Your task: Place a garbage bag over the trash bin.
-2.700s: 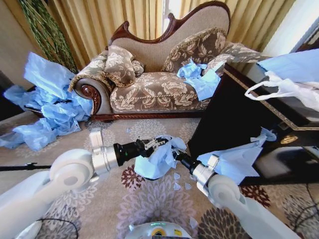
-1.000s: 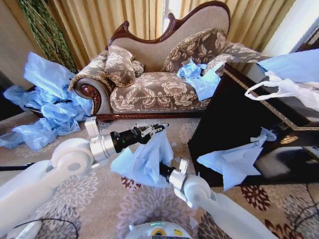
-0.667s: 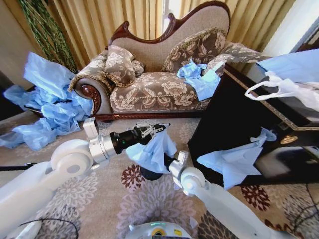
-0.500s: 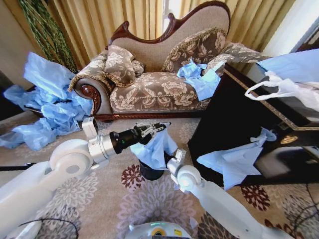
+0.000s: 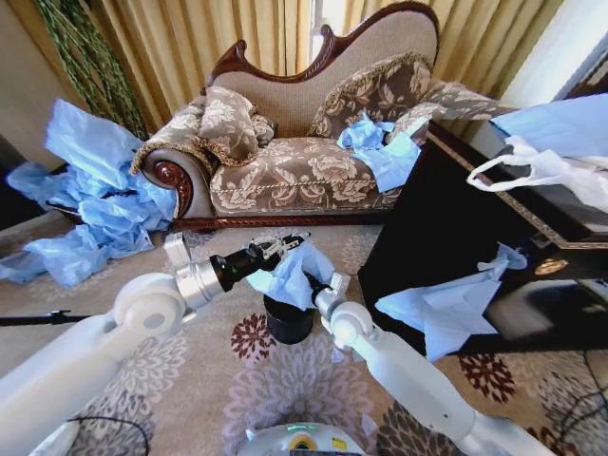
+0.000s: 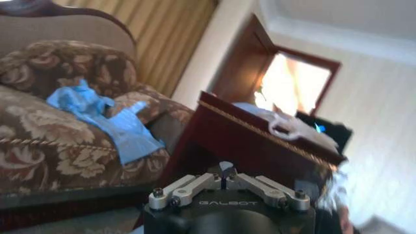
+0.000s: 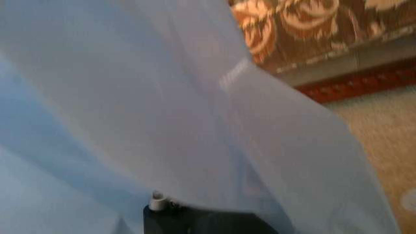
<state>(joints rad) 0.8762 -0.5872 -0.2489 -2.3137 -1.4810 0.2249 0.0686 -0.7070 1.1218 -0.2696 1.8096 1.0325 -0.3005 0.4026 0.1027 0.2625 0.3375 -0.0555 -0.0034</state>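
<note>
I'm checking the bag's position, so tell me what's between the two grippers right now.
In the head view, the light-blue garbage bag is bunched between the left gripper and the right gripper, directly above the black trash bin.

Light-blue garbage bag (image 5: 290, 275), glossy black trash bin (image 5: 288, 323), floral brown sofa (image 5: 294, 171)

Daylit, wide-angle warping in head view; wrist views blurred.
</note>
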